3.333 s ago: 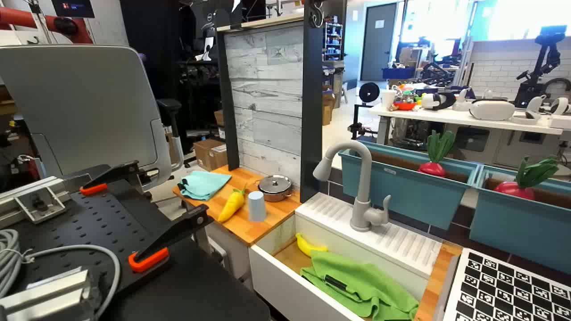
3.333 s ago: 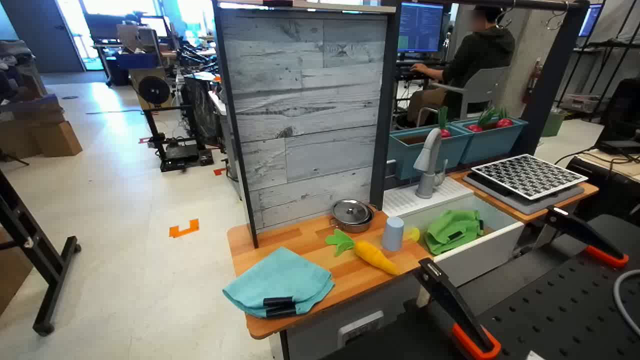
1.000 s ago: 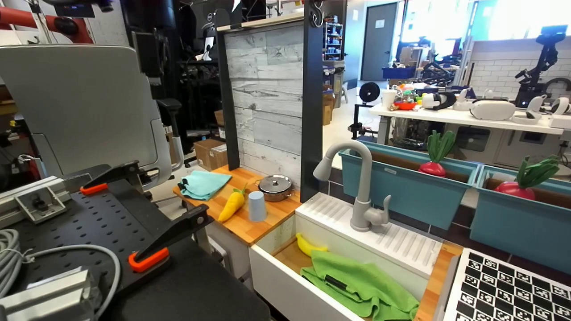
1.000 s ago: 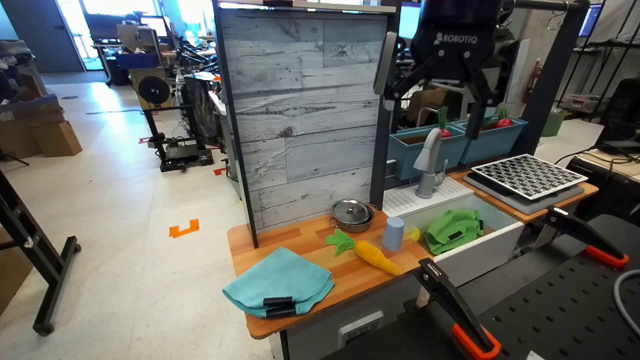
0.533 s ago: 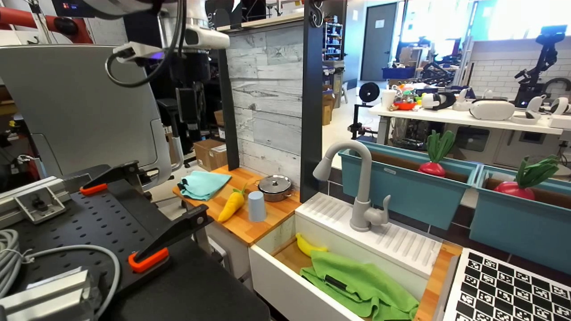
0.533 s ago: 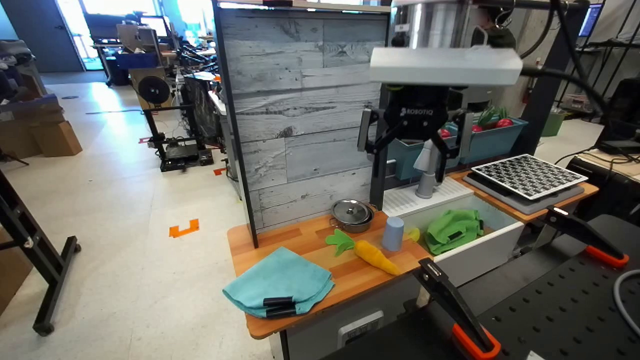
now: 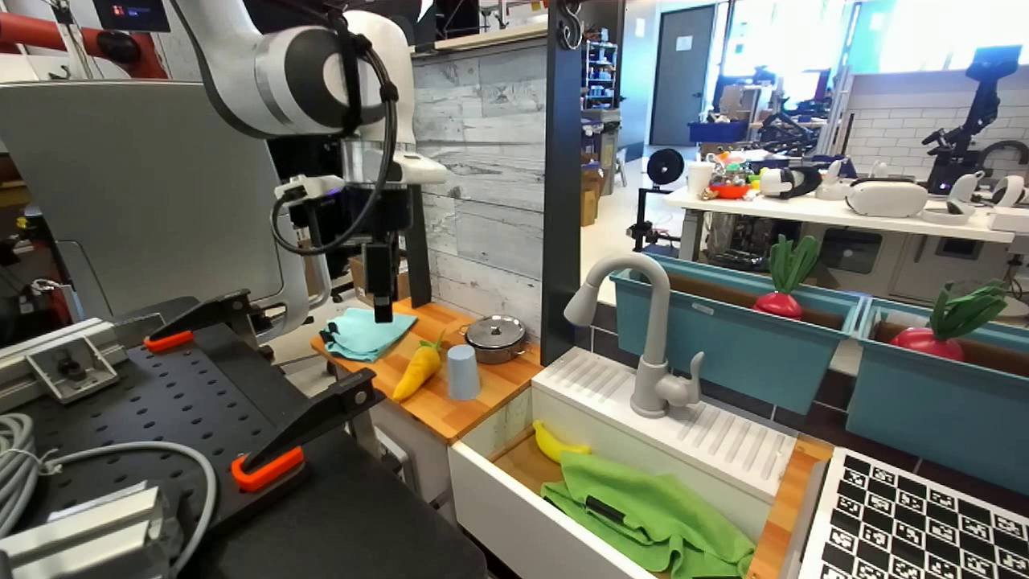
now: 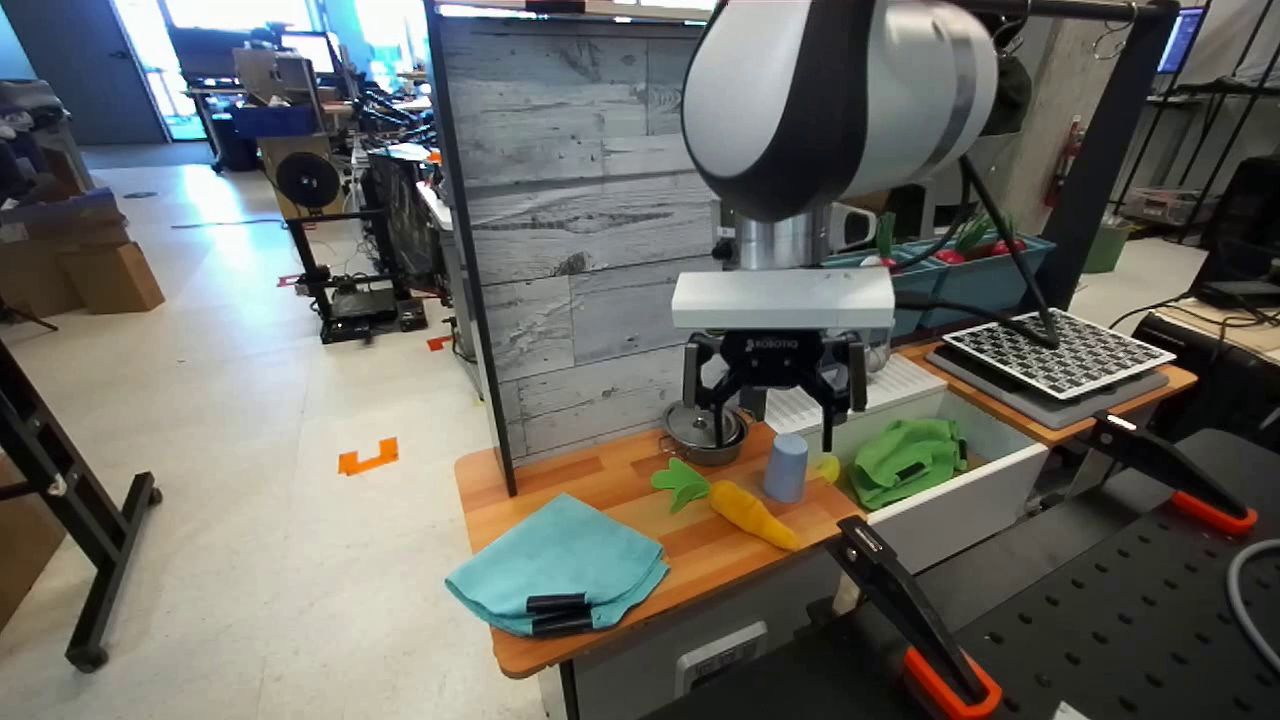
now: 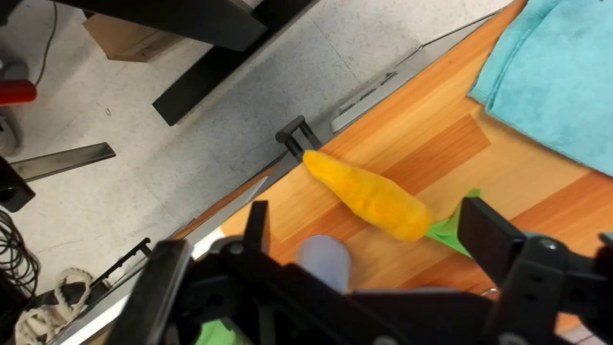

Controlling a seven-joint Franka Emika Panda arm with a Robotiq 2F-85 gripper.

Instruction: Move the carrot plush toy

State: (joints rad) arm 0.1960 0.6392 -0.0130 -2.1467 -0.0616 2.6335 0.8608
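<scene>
The carrot plush toy (image 8: 748, 513) is orange-yellow and tapered with green leaves. It lies on the wooden counter and shows in both exterior views (image 7: 419, 371). My gripper (image 8: 772, 442) is open and empty, pointing down, in the air above the counter. It also shows in the other exterior picture (image 7: 383, 310), side-on. In the wrist view the carrot's body (image 9: 371, 194) lies below and beyond the space between my fingers (image 9: 368, 215), apart from them. The right-hand finger hides part of the leaves.
A blue cup (image 8: 786, 468) stands close beside the carrot. A lidded metal pot (image 8: 704, 432) is behind, near the wood-panel wall (image 8: 610, 220). A teal cloth (image 8: 560, 565) lies at the counter's end. The sink (image 7: 514, 503) holds a green cloth (image 7: 643, 507) and a yellow banana (image 7: 560, 442).
The arm, out of view at first, has come in from the top, and my open gripper has moved down towards the counter. The carrot, cup, pot and cloths have not moved.
</scene>
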